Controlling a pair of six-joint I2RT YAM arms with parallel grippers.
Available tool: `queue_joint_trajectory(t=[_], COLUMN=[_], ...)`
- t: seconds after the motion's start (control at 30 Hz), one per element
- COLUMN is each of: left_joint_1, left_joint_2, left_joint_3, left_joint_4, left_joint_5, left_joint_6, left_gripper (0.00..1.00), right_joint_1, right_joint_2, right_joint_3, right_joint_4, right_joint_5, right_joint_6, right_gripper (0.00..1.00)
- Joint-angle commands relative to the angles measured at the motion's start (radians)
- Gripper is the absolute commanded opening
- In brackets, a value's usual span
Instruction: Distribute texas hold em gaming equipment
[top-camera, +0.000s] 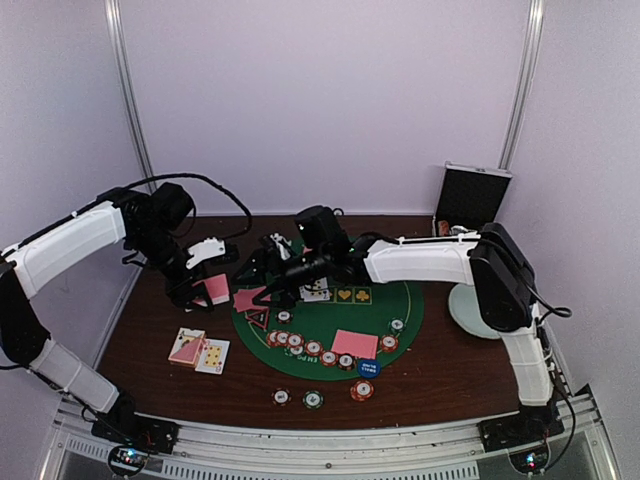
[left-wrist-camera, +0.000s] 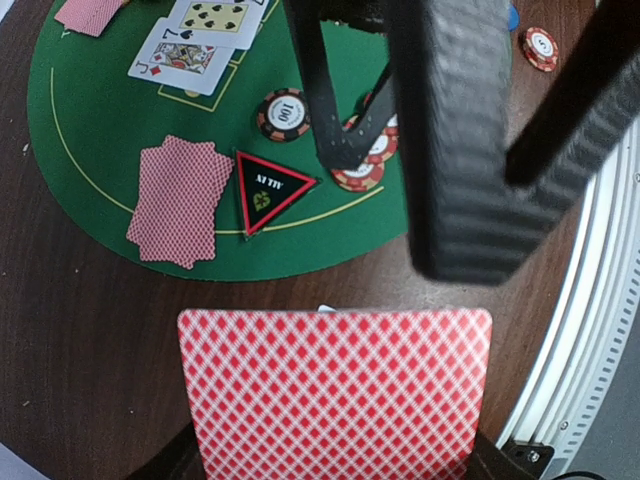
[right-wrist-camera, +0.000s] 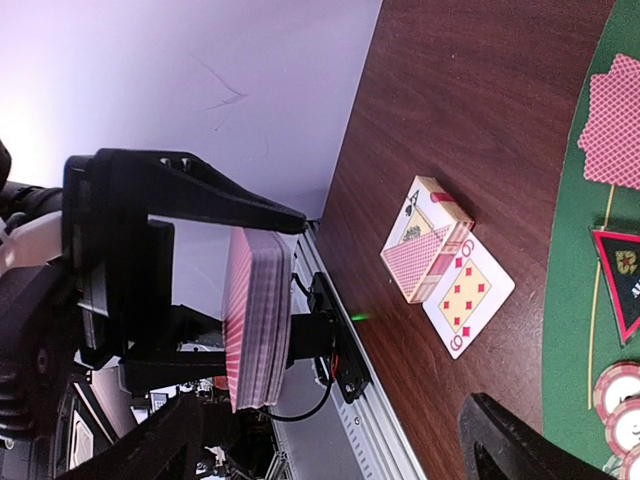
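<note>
Deck (left-wrist-camera: 335, 395) clamped in your L claw (top-camera: 208, 290); your R claw (top-camera: 258, 280) at its 3 o'clock, jaws spread wide.

Card deck (left-wrist-camera: 335, 390): red-white diamond-lattice backs. Felt mat (top-camera: 395, 295): green; red-bordered black triangle (top-camera: 257, 319) at its 9 o'clock, blue dealer disc (top-camera: 367, 367) at 5 o'clock. Table (top-camera: 150, 330): dark brown.

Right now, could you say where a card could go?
Bare brown table lies right of the three loose striped chips and nearer than the red card box. The round green felt mat is crowded along its near edge.
</note>
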Motion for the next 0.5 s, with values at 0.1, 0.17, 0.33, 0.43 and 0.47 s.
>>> queue_joint_trajectory(t=[0.1,0.17,0.33,0.43,0.47], left_joint_1=[-0.024,-0.029,-0.039,-0.046,-0.049], left_joint_2=[0.023,0.029,0.032,0.036,0.036], left_joint_3=[0.057,0.060,0.064,0.067,0.067], left_joint_4=[0.020,0.020,0.019,0.020,0.021], left_joint_5=[0.010,0.009,0.008,0.009,0.009], left_joint_6=[0.013,0.011,0.007,0.005,0.004], left_gripper=[0.00,0.00,0.00,0.00,0.00], right_joint_1=[0.015,0.020,0.034,0.041,0.043], right_joint_2=[0.026,0.030,0.056,0.086,0.095], right_joint_3=[0.042,0.040,0.045,0.077,0.090], right_joint_4=[0.055,0.079,0.127,0.137,0.139], right_joint_5=[-0.032,-0.034,-0.037,-0.039,-0.038], right_joint_6=[0.041,0.058,0.100,0.122,0.128], right_gripper=[0.93,0.93,0.93,0.93,0.93])
